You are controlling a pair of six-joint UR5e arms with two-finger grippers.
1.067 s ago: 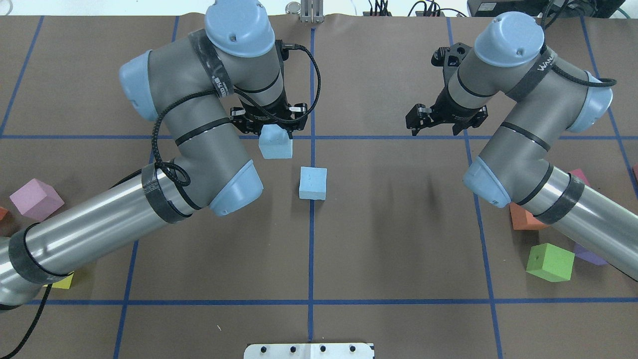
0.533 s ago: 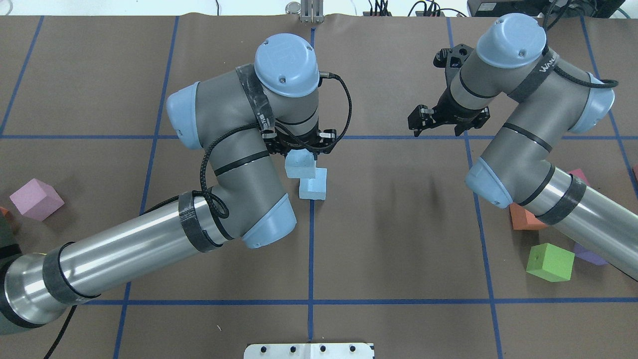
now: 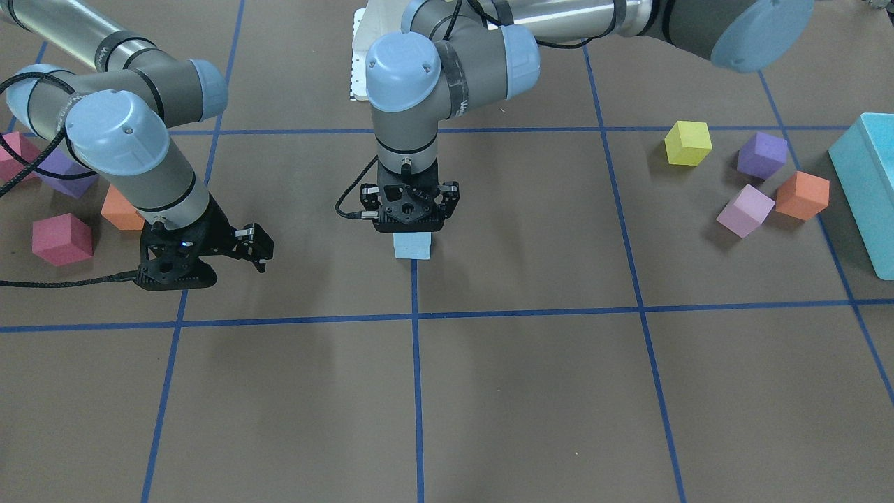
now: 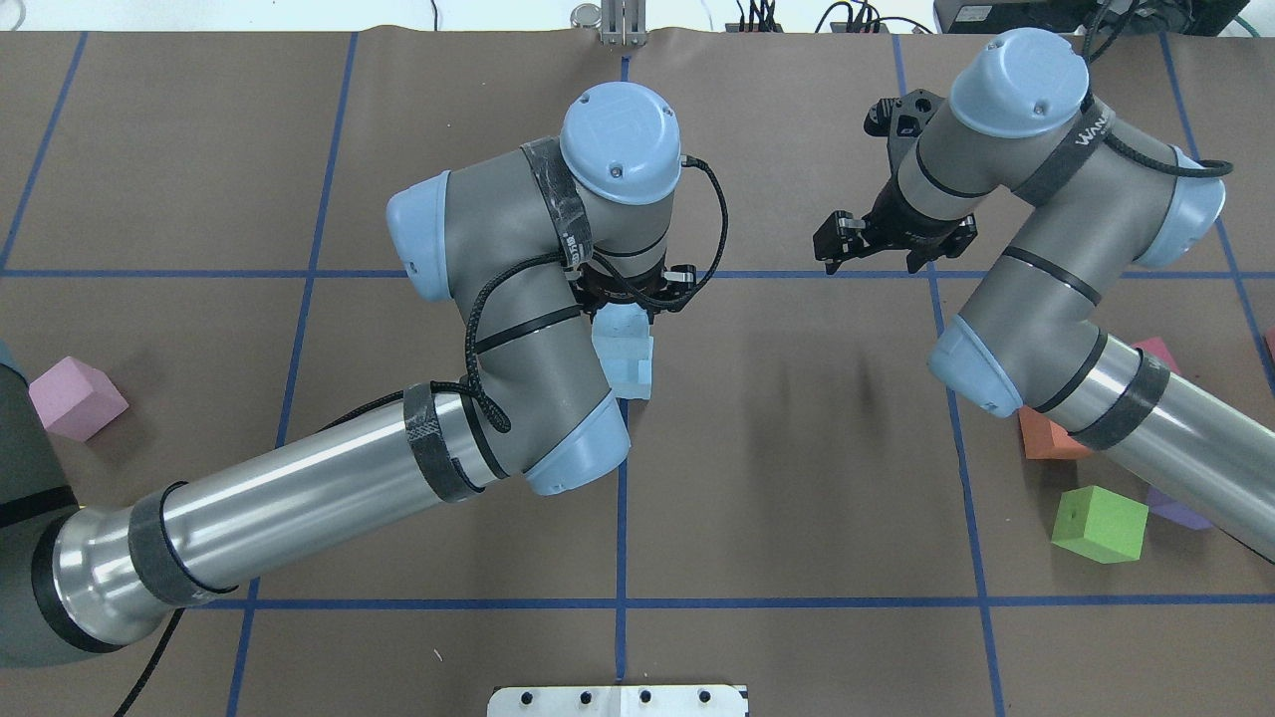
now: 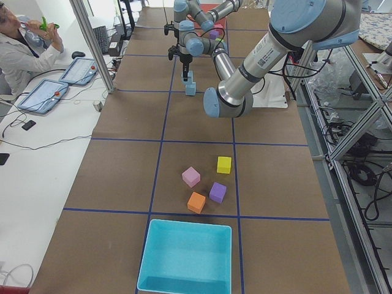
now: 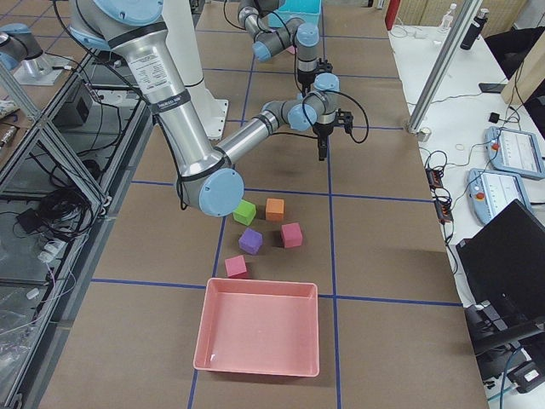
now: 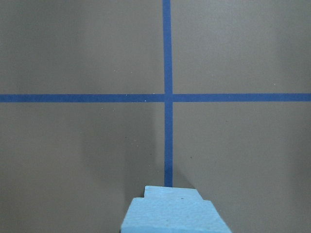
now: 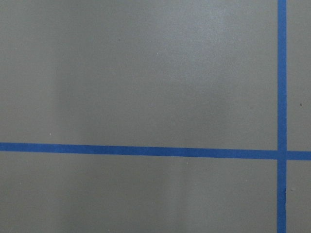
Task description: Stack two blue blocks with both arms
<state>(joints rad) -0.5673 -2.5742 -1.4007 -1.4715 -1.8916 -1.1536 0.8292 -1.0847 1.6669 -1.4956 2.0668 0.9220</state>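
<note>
My left gripper (image 4: 637, 299) is shut on a pale blue block (image 4: 618, 334) and holds it directly over the second blue block (image 4: 639, 380), which rests on the centre tape line. The two overlap in the overhead view. The exterior left view shows the held block (image 5: 188, 76) just above the lower one (image 5: 191, 89); I cannot tell whether they touch. The held block fills the bottom of the left wrist view (image 7: 172, 216). My right gripper (image 4: 890, 249) is open and empty, hovering over bare table to the right of the blocks.
A pink cube (image 4: 75, 398) lies at the left edge. Green (image 4: 1099, 523), orange (image 4: 1051, 438) and purple (image 4: 1175, 513) cubes lie under the right arm. A turquoise bin (image 3: 866, 181) and a pink bin (image 6: 260, 328) stand at the table's ends.
My left arm has carried the blue block right and toward the robot, from beside the other blue block to directly over it. The right arm has hardly moved.
</note>
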